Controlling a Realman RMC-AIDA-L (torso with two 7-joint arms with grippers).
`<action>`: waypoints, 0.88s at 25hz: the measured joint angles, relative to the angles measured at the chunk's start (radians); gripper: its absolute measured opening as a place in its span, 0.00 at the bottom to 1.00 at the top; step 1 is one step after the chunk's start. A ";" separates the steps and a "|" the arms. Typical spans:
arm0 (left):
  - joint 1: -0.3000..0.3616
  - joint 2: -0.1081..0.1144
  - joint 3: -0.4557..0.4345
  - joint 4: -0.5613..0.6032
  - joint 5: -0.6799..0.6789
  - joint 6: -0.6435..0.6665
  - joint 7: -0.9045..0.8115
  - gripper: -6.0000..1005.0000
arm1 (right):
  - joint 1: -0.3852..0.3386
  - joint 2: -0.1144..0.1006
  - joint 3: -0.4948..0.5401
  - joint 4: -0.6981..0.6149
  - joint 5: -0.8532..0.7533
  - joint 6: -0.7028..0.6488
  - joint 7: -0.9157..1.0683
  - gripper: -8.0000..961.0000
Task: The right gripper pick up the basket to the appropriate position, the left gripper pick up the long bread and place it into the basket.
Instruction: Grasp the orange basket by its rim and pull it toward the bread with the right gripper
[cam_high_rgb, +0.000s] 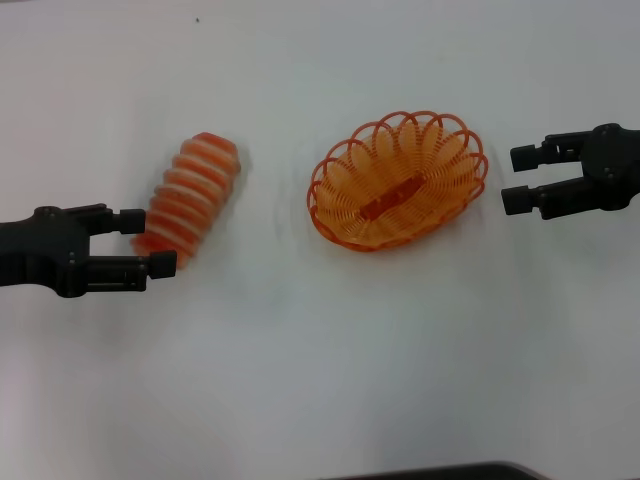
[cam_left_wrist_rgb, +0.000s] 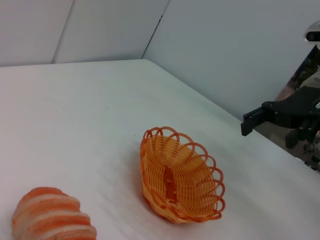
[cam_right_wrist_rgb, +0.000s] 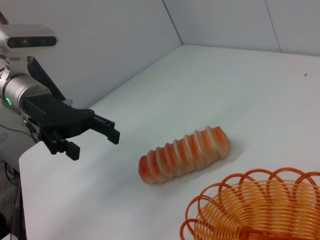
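Observation:
The long bread (cam_high_rgb: 190, 196), orange-red with pale crosswise stripes, lies on the white table at left of centre; it also shows in the right wrist view (cam_right_wrist_rgb: 184, 154) and partly in the left wrist view (cam_left_wrist_rgb: 52, 220). My left gripper (cam_high_rgb: 148, 242) is open, its fingertips in the air by the bread's near end. The orange wire basket (cam_high_rgb: 398, 181) sits empty on the table right of centre, seen too in the left wrist view (cam_left_wrist_rgb: 181, 175) and right wrist view (cam_right_wrist_rgb: 260, 210). My right gripper (cam_high_rgb: 522, 178) is open, a short way right of the basket's rim.
The white table (cam_high_rgb: 320, 370) spreads around both things. A dark object (cam_high_rgb: 440, 472) shows at the table's near edge. Pale walls stand behind the table in the wrist views.

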 joint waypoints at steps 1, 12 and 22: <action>0.000 0.000 0.000 0.000 0.000 0.000 0.000 0.90 | 0.000 0.000 -0.001 0.000 0.000 0.000 0.000 0.92; 0.002 -0.001 0.000 0.000 0.001 0.002 0.000 0.90 | 0.000 0.000 -0.003 0.000 0.000 0.000 0.000 0.91; 0.002 -0.002 0.000 0.000 0.000 0.001 -0.001 0.90 | 0.037 -0.003 0.015 -0.042 0.006 0.002 0.108 0.91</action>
